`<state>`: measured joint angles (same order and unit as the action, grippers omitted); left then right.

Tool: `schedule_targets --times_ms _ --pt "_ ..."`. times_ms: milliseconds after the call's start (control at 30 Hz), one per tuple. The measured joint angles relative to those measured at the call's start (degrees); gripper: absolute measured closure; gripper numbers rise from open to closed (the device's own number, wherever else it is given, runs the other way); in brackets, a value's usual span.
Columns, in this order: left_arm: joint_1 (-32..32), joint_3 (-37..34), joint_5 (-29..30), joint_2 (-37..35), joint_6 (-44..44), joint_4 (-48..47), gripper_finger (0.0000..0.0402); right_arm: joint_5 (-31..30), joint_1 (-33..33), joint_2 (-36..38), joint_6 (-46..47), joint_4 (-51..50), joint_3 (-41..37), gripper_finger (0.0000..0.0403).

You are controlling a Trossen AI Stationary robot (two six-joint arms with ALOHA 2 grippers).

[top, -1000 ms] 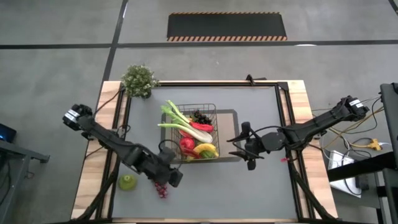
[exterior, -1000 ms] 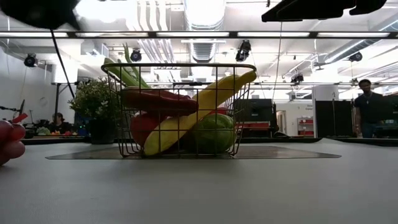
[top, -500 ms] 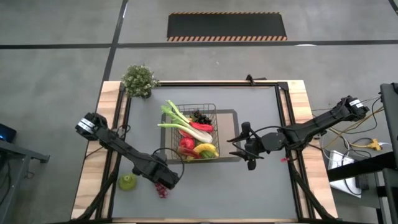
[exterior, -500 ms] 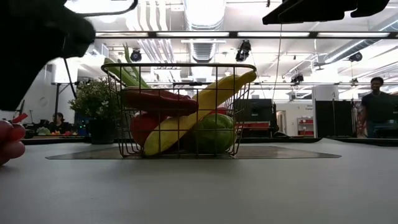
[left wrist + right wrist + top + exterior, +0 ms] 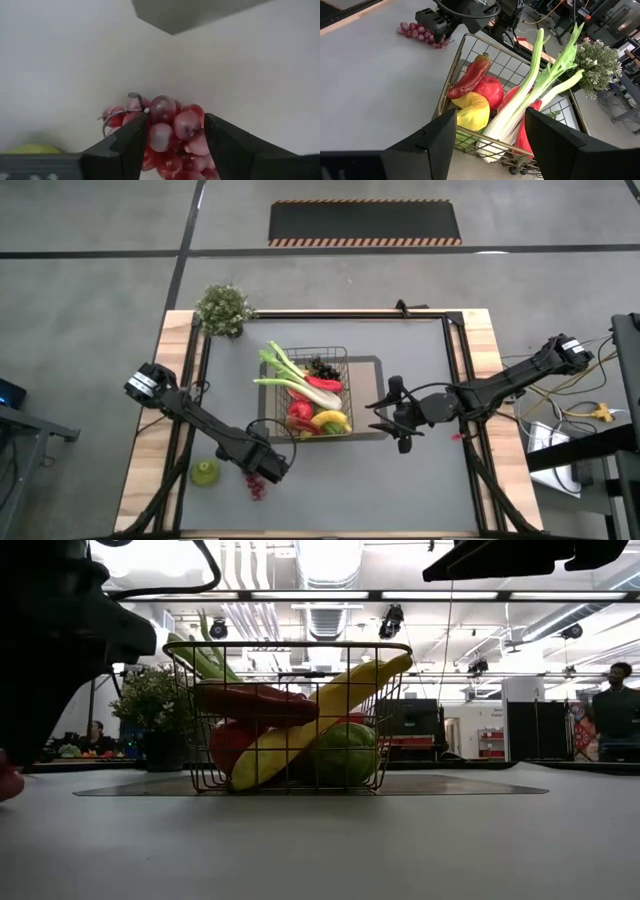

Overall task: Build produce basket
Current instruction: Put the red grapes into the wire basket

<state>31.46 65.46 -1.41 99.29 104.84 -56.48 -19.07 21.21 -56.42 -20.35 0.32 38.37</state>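
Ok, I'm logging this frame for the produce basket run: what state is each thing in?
Left gripper: open, fingers either side of the grapes.
Grapes: on the table, outside the basket.
Pear: on the table, outside the basket.
Basket: upright on the mat, holding leek, peppers, banana.
Right gripper: open, empty, beside the basket.

An open lab hall: ceiling ducts (image 5: 322,580), strip lights, distant workbenches.
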Motion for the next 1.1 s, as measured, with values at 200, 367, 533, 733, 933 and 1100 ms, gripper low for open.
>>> schedule_targets --times_ms 200,367,533,733,933,1100 --pt "0.1 -0.1 -0.2 0.0 -0.4 0.8 0.0298 -0.4 -0.6 0.0 -0.1 -0.2 0.0 0.0184" --pt "0.1 -0.1 -0.3 -0.1 -2.1 1.1 0.0385 -0.5 -1.2 0.0 -0.1 -0.4 -0.4 0.0184" --pt "0.1 1.8 -0.5 -0.6 -8.6 0.0 0.0393 -0.4 -1.2 0.0 0.1 -0.4 -0.6 0.0184" --pt "0.4 7.3 2.6 -3.8 -22.7 -5.4 0.04 -0.4 -1.2 0.0 -0.1 -0.5 -0.6 0.0184" --pt "2.9 12.2 17.8 -7.5 -33.3 -4.9 0.0401 -0.4 -1.2 0.0 0.0 -0.4 -0.6 0.0184" --pt "4.1 12.8 30.8 -10.8 -39.0 -0.6 0.0401 -0.4 -1.2 0.0 0.1 -0.4 -0.6 0.0184"
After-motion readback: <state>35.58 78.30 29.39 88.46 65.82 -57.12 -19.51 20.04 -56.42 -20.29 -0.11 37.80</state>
